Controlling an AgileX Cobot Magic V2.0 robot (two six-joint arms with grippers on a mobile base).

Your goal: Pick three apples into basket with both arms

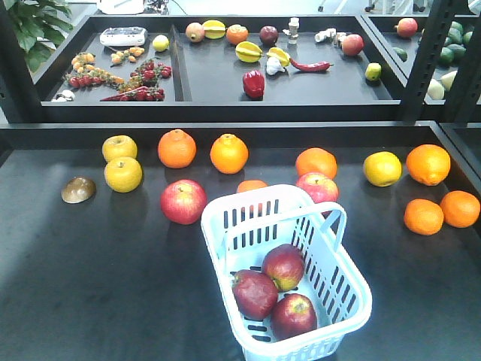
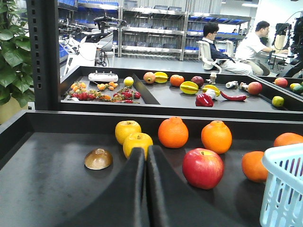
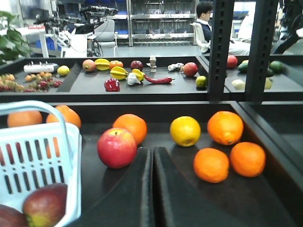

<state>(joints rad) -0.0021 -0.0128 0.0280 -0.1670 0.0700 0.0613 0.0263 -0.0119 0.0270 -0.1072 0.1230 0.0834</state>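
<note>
**Apples in the basket, both jaws pressed together**

Between my left fingertips point(image 2: 146, 158) no gap shows; my right gripper point(image 3: 152, 158) is likewise closed, holding nothing. Toward five o'clock on the dark table point(image 1: 90, 293), the pale blue basket point(image 1: 225, 226) holds three dark red apples point(image 1: 283, 266), touching one another.

three apples point(image 1: 280, 289), clustered inside pale basket point(image 1: 225, 218)

pale blue basket point(image 1: 342, 297), dark red apples point(image 1: 283, 266)
</note>
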